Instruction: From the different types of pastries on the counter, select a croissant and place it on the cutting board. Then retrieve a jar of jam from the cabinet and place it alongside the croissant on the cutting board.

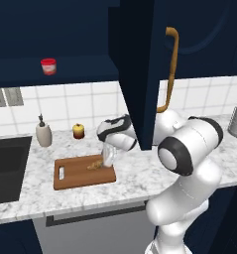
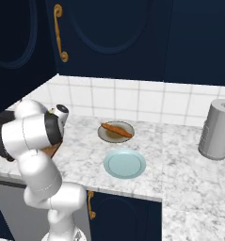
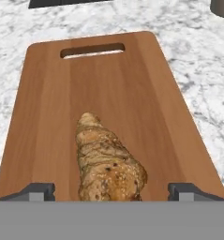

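Note:
The golden-brown croissant [image 3: 106,159] lies on the wooden cutting board [image 3: 118,84], its tip pointing toward the handle slot. My gripper [image 3: 113,190] hovers low over it, open, with a finger on each side and a gap to the pastry. From the left base view the gripper [image 1: 108,158] hangs over the right part of the board [image 1: 75,177], just beside the croissant [image 1: 94,164]. A red jar of jam [image 1: 48,66] stands on the shelf of the open navy cabinet [image 1: 55,30]. The longer orange pastry [image 2: 116,130] rests on a grey plate on the counter [image 2: 175,160].
The open cabinet door [image 1: 137,74] with its brass handle [image 1: 172,69] hangs in front of the arm. A soap dispenser [image 1: 43,133] and an apple-like fruit [image 1: 79,131] stand behind the board. Black sink [image 1: 6,166] at left. Pale blue plate [image 2: 124,163]; grey canister [image 2: 219,129].

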